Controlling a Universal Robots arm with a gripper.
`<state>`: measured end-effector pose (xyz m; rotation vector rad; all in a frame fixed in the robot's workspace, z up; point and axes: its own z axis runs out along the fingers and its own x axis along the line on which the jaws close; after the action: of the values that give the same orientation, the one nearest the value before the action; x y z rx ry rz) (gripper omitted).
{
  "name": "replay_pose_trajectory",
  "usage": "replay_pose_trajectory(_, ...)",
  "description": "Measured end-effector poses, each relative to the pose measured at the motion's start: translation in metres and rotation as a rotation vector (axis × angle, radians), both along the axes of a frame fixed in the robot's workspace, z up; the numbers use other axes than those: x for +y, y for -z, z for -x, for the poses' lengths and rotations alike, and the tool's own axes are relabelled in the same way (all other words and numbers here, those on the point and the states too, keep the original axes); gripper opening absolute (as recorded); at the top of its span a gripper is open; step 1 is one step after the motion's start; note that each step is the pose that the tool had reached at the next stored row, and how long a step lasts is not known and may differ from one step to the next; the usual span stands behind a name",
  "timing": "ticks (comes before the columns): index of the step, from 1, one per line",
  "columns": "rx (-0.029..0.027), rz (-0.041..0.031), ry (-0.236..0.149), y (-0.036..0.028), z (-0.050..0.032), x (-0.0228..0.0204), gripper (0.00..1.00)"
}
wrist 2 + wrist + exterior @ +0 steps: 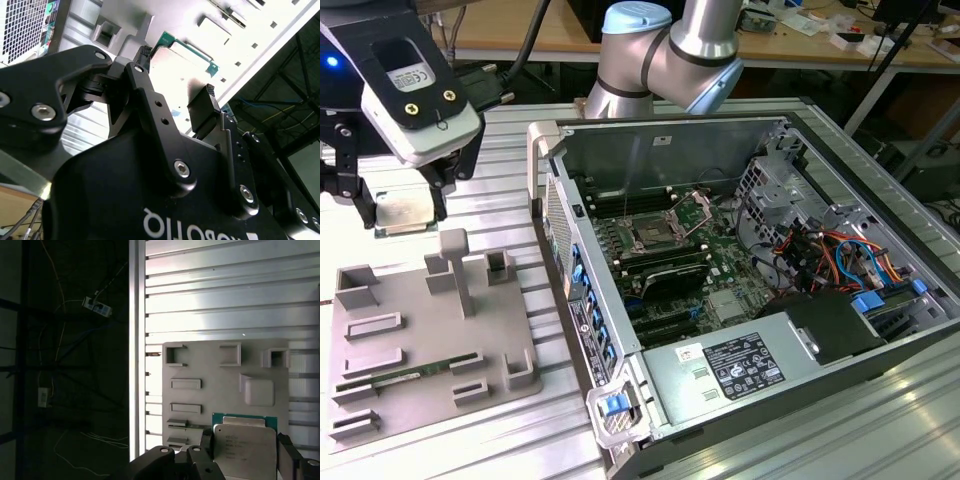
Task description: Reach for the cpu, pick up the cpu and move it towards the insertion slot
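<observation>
The gripper [246,452] has the cpu [245,446] clamped between its two fingers [202,107], which stand as far apart as the chip is wide and press on two opposite edges. The chip is slightly longer than it is wide. It is held flat with the silvery face up toward the wrist.

In the first wrist view that face is partly in sight, with a green border along one edge, and its sides run square with the sides of the grey plate [225,390] beneath. The second wrist view looks along the black finger links instead — there the chip is a bright slab with a thin green rim, and a ribbed pad bears on each side.

In the exterior view the cpu hangs level under the gripper at the view's left, over the slatted table [510,210] just past the far edge of the plate, and it appears clear of both.

Farther off, toward the exterior view's right, the open case [660,150] lies on the table. The slot [650,237] sits on the board inside — dark, with a shiny frame, and well apart from the chip. The arm [670,50] rises behind the case.
</observation>
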<state>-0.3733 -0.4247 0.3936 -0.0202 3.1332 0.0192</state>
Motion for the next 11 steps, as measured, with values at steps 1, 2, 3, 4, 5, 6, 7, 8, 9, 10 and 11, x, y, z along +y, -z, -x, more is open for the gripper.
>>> replay_pose_trajectory(1,0.0000,0.0000,0.000,0.0000,-0.0006,0.0000,0.55)
replay_pose_trajectory(2,0.0000,0.0000,0.000,0.0000,-0.0013,0.0000,0.55)
replay_pose_trajectory(3,0.0000,0.0000,0.000,0.0000,-0.0020,0.0000,0.55)
replay_pose_trajectory(4,0.0000,0.0001,0.000,0.0000,-0.0026,0.0000,0.55)
replay_pose_trajectory(5,0.0000,0.0000,0.000,0.0000,-0.0032,0.0000,0.55)
replay_pose_trajectory(6,0.0000,0.0000,0.000,0.0000,-0.0039,0.0000,0.55)
replay_pose_trajectory(7,0.0000,0.0000,0.000,0.0000,-0.0045,0.0000,0.55)
replay_pose_trajectory(8,0.0000,0.0001,0.000,0.0000,-0.0051,0.0000,0.55)
replay_pose_trajectory(9,0.0000,0.0001,0.000,0.0000,-0.0058,0.0000,0.55)
replay_pose_trajectory(10,0.0000,0.0000,0.000,0.0000,-0.0065,0.0000,0.55)
replay_pose_trajectory(11,0.0000,0.0000,0.000,0.0000,-0.0071,0.0000,0.55)
